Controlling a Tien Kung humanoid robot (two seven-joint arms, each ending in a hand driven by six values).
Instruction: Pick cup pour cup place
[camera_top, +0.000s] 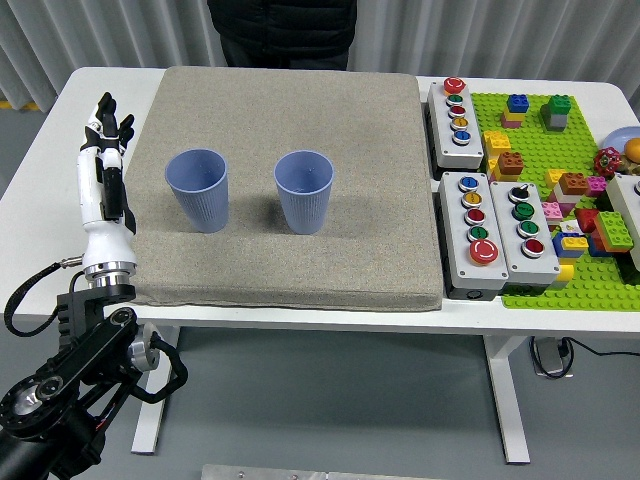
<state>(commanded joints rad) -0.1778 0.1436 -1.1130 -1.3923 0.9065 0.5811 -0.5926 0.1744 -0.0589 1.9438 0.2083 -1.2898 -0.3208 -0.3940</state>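
Two blue ribbed cups stand upright on the grey mat (300, 250): the left cup (198, 190) and the right cup (304, 191), about a hand's width apart. My left hand (105, 135) is raised at the mat's left edge, fingers stretched out and holding nothing, a short way left of the left cup. Its white forearm (100, 215) rises from the table's near left. My right hand is out of view.
Three grey button boxes (455, 112) (498, 236) sit right of the mat. A green brick baseplate (560, 150) with several loose bricks fills the far right. A person in dark clothing (283, 30) stands behind the table.
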